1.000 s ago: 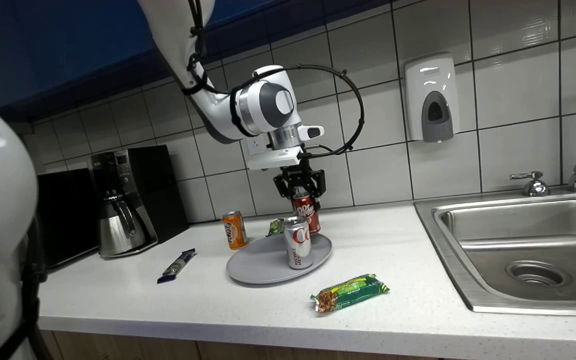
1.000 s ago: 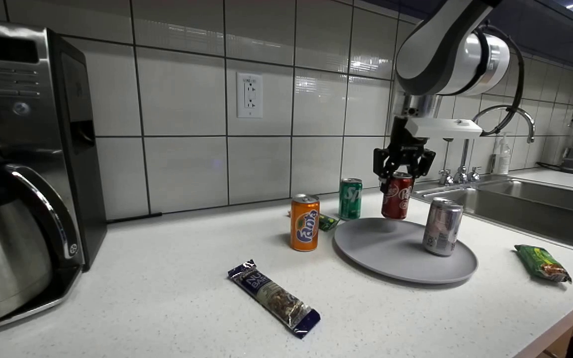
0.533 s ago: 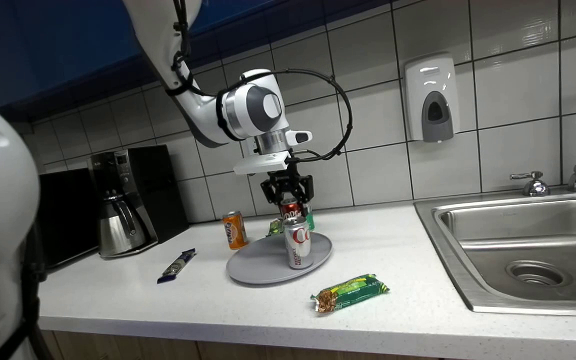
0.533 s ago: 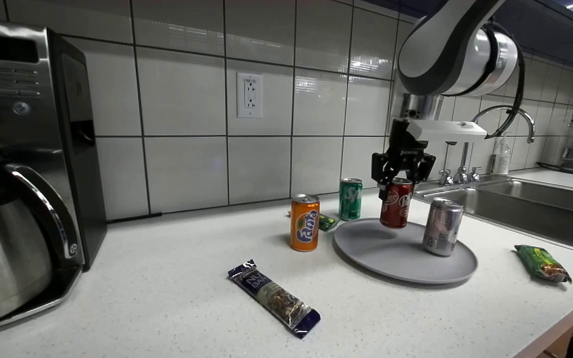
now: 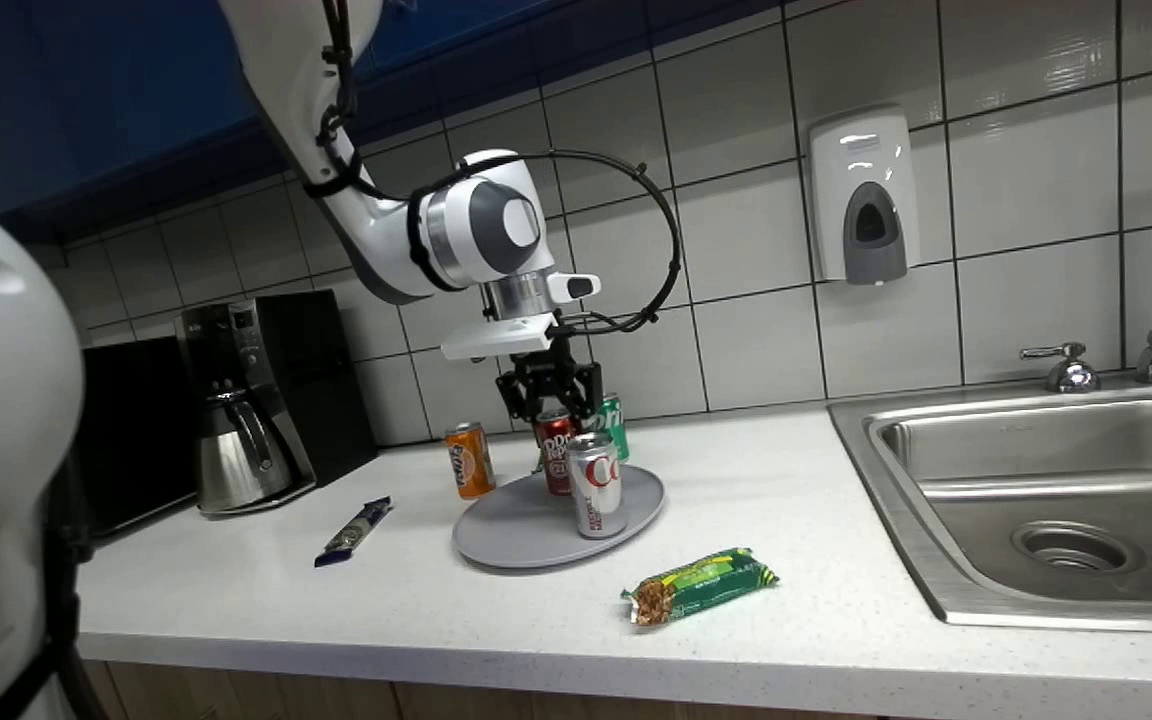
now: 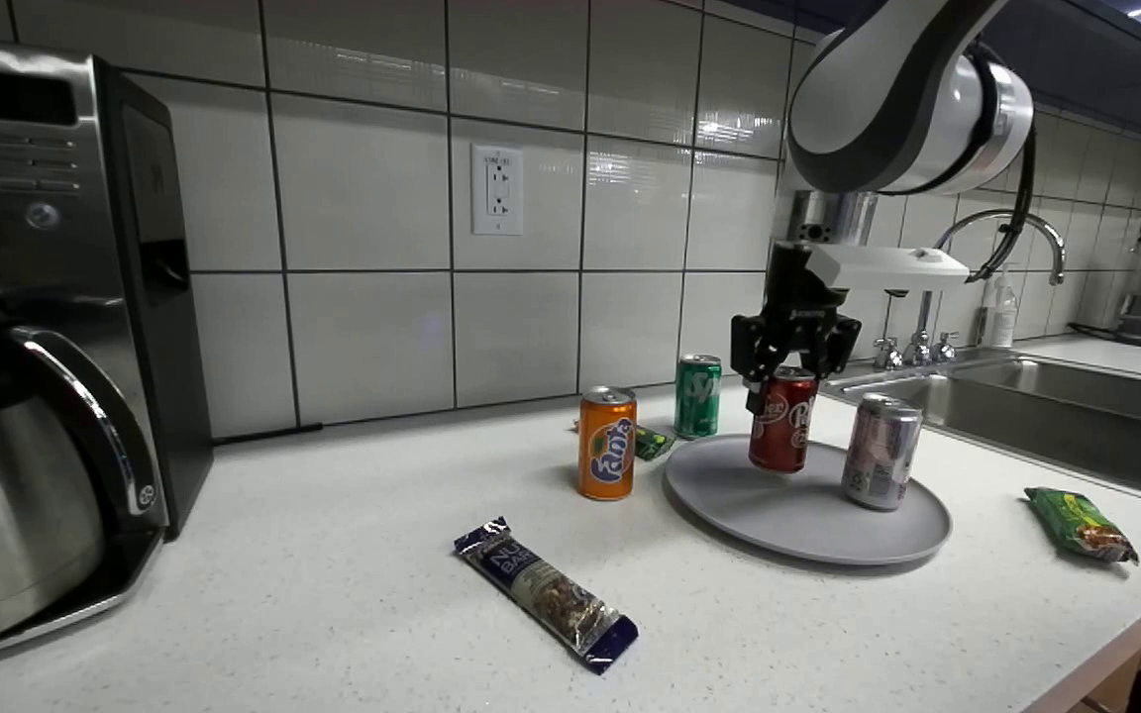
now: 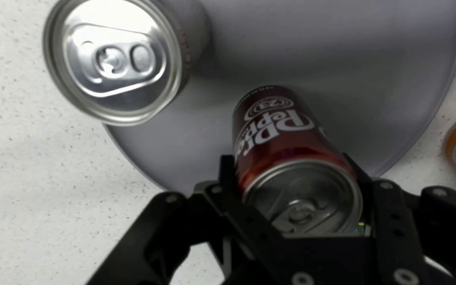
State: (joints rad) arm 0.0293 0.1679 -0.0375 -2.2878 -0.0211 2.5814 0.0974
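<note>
Pincer point(image 6: 786, 391) is clamping a red can point(image 7: 279, 126) with white lettering, its black fingers point(image 7: 228, 174) pressing on both sides near the lid. The can is leaning slightly over the part of a gray plate point(image 6: 788, 535) nearer the tiled wall point(image 6: 372, 188); whether its base is touching the plate is proving hard to make out. The fingers are covering some of its upper edge in both exterior views, and in the wrist view the dark pincer is cutting across the lid's edge. A silver can point(image 5: 596, 490) is standing upright on the same plate, near the red can but apart from it — in an exterior view it is hiding a lower corner of the red one. An orange can point(image 6: 607, 446) is standing on the counter point(image 6: 333, 584) beside the plate; the wrist view is showing only a slice of it, blurred and cut off at the edge. A green can point(image 5: 613, 425) is standing beyond the plate, partly hidden in an exterior view by the pincer and the silver can. A small green packet point(image 6: 652, 444) is lying behind the orange can, which is covering its middle. A dark snack bar point(image 6: 546, 594) is lying toward the coffee maker point(image 5: 276, 380), another green packet point(image 5: 701, 587) toward the sink point(image 5: 1066, 612) — whose basin is running out of view in both exterior views.
</note>
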